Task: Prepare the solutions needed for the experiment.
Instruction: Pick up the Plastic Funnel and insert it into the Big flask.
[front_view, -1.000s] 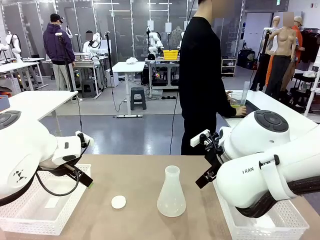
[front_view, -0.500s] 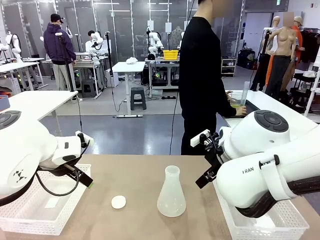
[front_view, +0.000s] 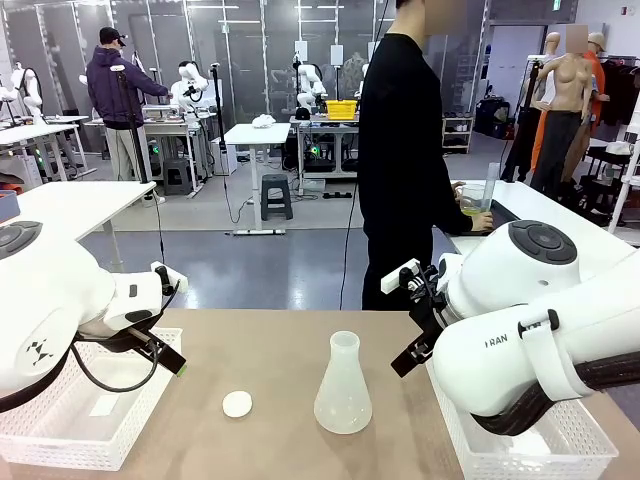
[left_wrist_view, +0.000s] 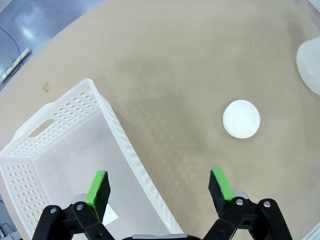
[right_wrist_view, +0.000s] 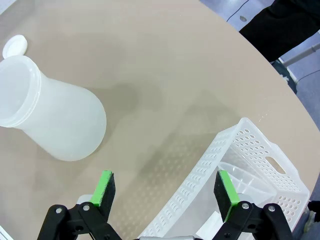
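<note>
The front view shows a person (front_view: 405, 150) at a side table (front_view: 560, 215), far off at 1 o'clock from the flask (front_view: 343, 385). One hand is by a clear cup with the solutions (front_view: 469, 210), a bit of yellow-green liquid, too small to see well. The left wrist view shows the left claw (left_wrist_view: 160, 182) wide open and holding nothing, over the rim of a white basket (left_wrist_view: 60, 125), with the white disc (left_wrist_view: 241, 118) at 2 o'clock. The right wrist view shows the right claw (right_wrist_view: 167, 187) wide open and empty too, the flask at 10 o'clock, and something clear in the other basket (right_wrist_view: 235, 145) that I cannot name
</note>
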